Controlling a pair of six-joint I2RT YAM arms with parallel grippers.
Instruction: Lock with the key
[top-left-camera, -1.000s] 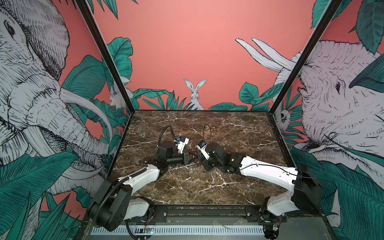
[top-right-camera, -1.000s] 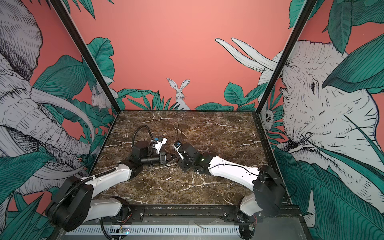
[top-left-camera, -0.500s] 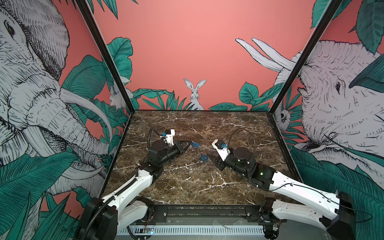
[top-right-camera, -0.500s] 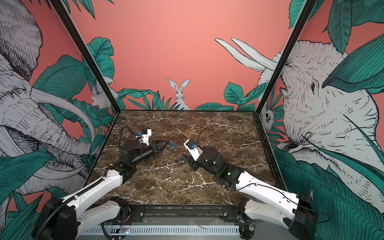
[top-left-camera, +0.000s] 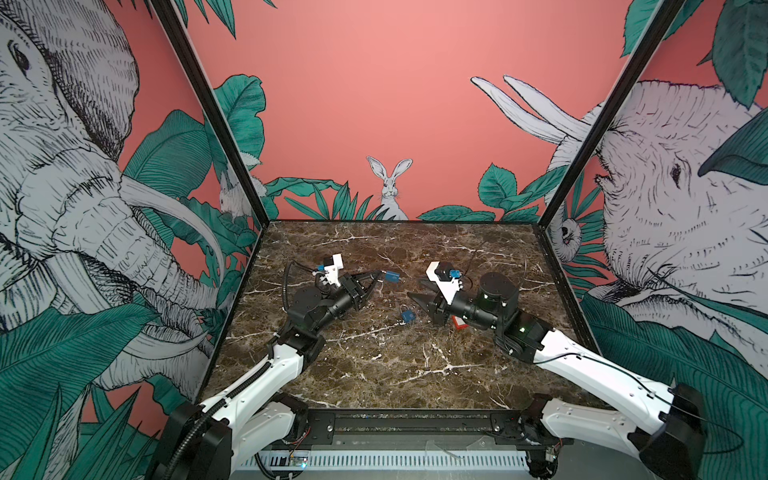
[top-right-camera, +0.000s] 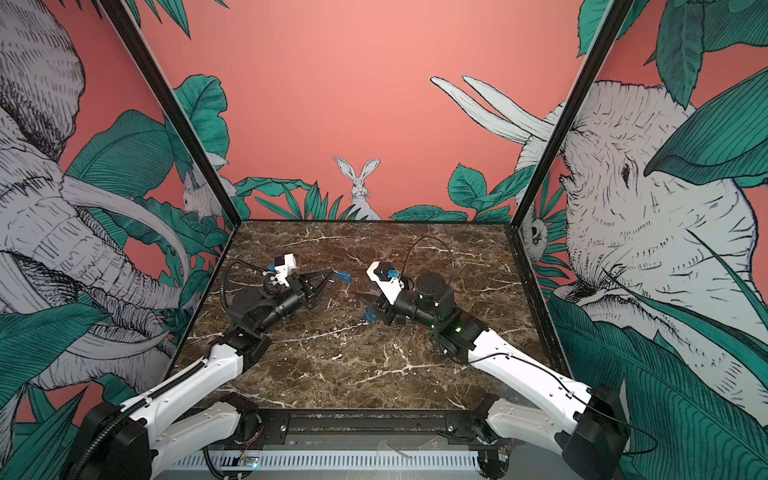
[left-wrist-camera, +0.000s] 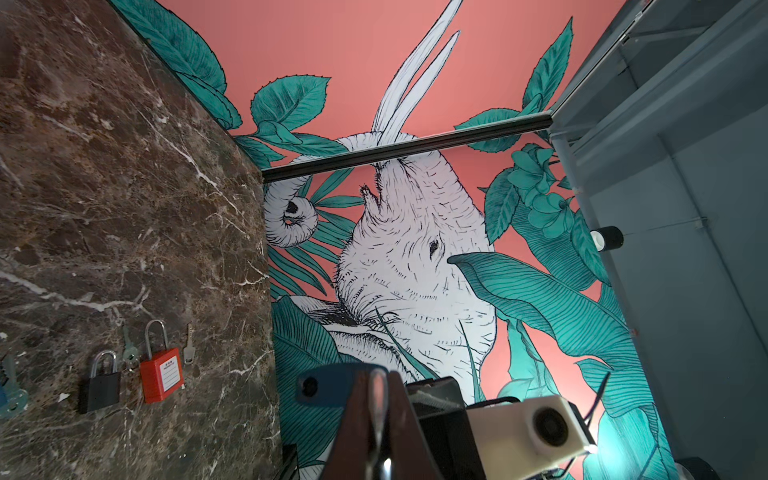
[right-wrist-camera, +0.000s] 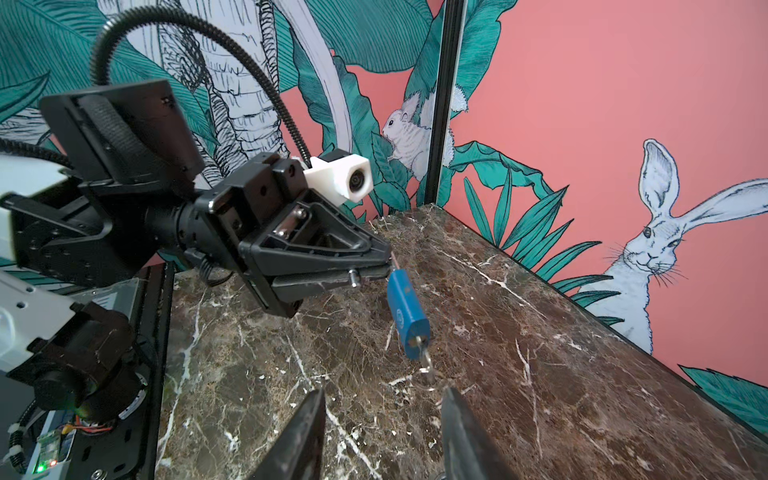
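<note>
2 blue plastic-bodied padlocks are in the scene. The held blue padlock (top-left-camera: 390, 277) sits just left of centre in both top views, clear of the brown marble tabletop (top-left-camera: 374, 374). The left gripper (top-left-camera: 377, 275) has it pinched at the shackle end, jaws narrow and clamped. The loose blue padlock (top-left-camera: 408, 316) lies flat at centre frame, just beside the right arm's fingertips.

Key relation, seen in the right wrist view: the held body (right-wrist-camera: 409, 316) hangs lengthwise from the left tips. Its long axis runs toward the right gripper (right-wrist-camera: 382, 395), with what looks like a short silver key (right-wrist-camera: 424, 359) seated in the near end. That stub lies just ahead of the right gripper and apart from it. The right jaws stand part-open and empty. Judgement: the right arm is the nearer one for the turn, and the key is small, so the approach must line up along the body's axis.

Writing:
- The held body carries 1 round embossed mark, unreadable.
- The red padlock (left-wrist-camera: 162, 376), beside the black padlock (left-wrist-camera: 99, 386) and a loose metal key (left-wrist-camera: 189, 347), has a white label (left-wrist-camera: 168, 378) with print too small to read.
</note>
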